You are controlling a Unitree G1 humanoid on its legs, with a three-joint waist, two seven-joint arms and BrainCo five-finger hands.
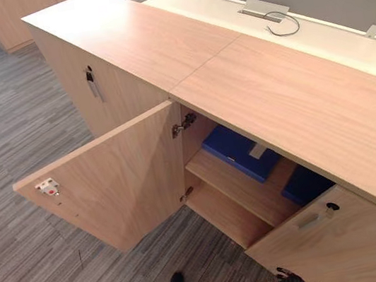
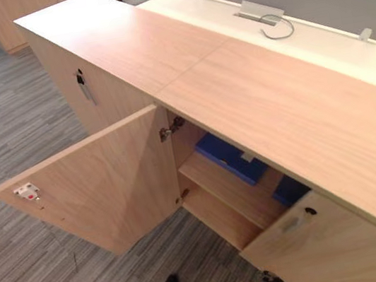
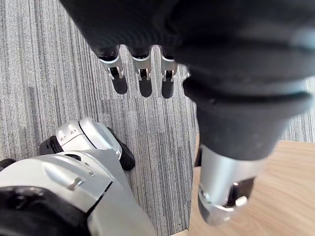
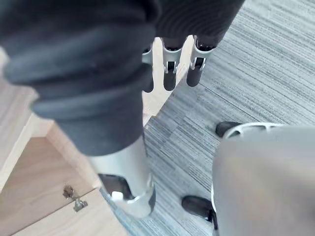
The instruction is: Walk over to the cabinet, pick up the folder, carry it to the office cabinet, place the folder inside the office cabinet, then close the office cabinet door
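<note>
While the blue folder (image 1: 240, 151) lay on a shelf (image 1: 242, 191) inside the office cabinet (image 1: 296, 102), whose door (image 1: 116, 184) stood open, the left robot hand (image 3: 141, 69) and right robot hand (image 4: 170, 73) hung empty, fingers loosely straight.

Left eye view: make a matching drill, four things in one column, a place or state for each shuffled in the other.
Things:
1. left door
2. blue folder
3. key
4. cable

Places or states:
A. looped on the white desk
B. swung wide open
C. lying flat on a shelf inside the cabinet
D. hanging at a shut door

Pairs: 1-B, 2-C, 3-D, 4-A.
</note>
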